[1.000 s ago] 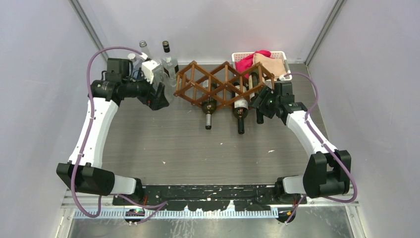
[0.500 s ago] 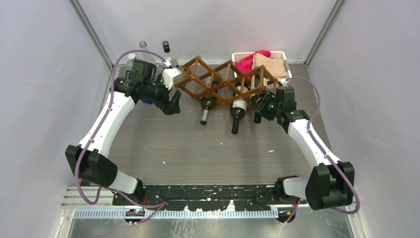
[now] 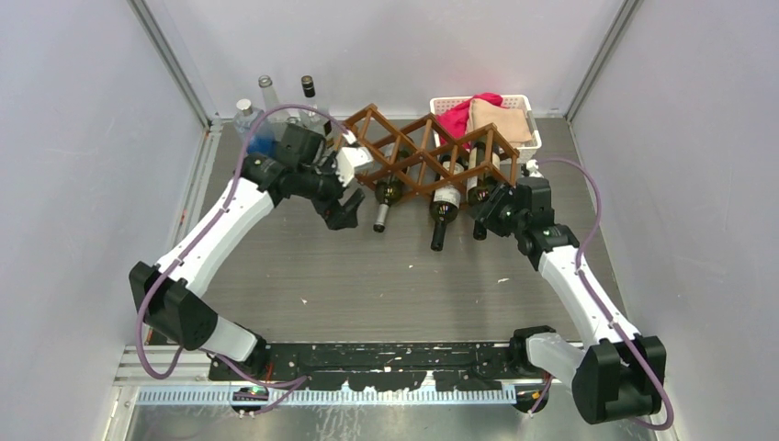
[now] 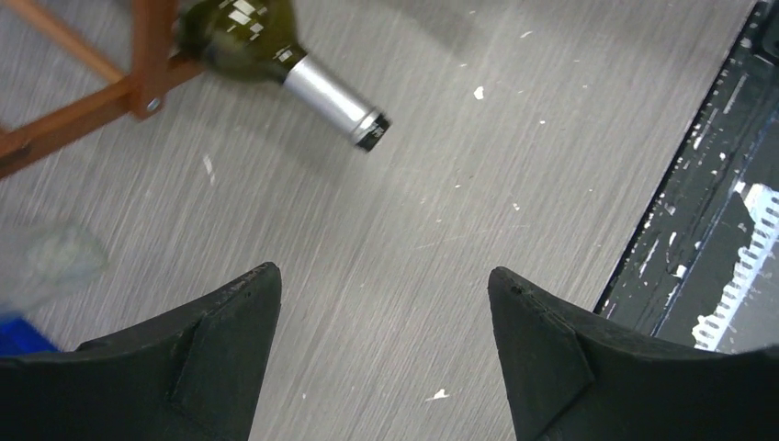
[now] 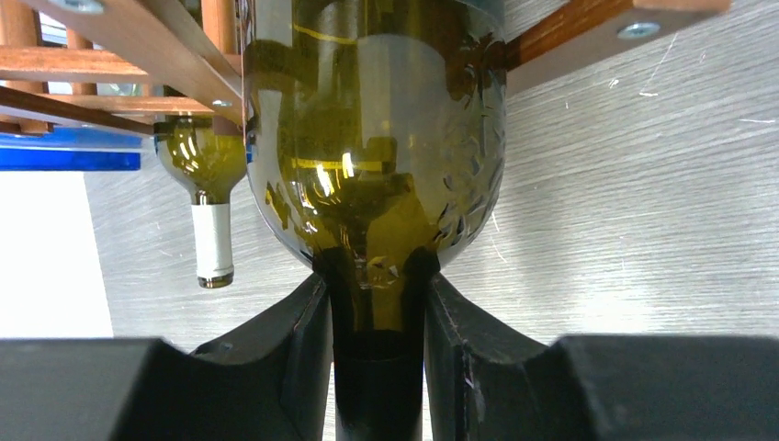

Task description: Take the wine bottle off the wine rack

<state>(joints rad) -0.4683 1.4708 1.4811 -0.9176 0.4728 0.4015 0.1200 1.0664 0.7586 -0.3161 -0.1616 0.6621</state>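
The brown lattice wine rack (image 3: 418, 152) stands at the back of the table and holds three dark bottles with their necks pointing toward me. My right gripper (image 3: 487, 213) is shut on the neck of the rightmost wine bottle (image 3: 479, 195), whose body is still in its cell. In the right wrist view the fingers (image 5: 308, 322) clamp the dark neck below the green bottle (image 5: 377, 138), with the rack's slats (image 5: 138, 46) around it. My left gripper (image 3: 344, 213) is open and empty over bare table by the rack's left end. In the left wrist view (image 4: 384, 285) it is near the silver-necked bottle (image 4: 326, 92).
A white basket (image 3: 531, 118) with red and beige cloths stands behind the rack at the right. Clear glass bottles (image 3: 266, 96) and a blue object (image 3: 262, 145) stand at the back left. The black base rail (image 3: 395, 354) runs along the near edge.
My left arm has swung right and nearer, from the clear bottles to the rack's left end. The rack has turned a little. My right gripper has closed on the bottle neck.
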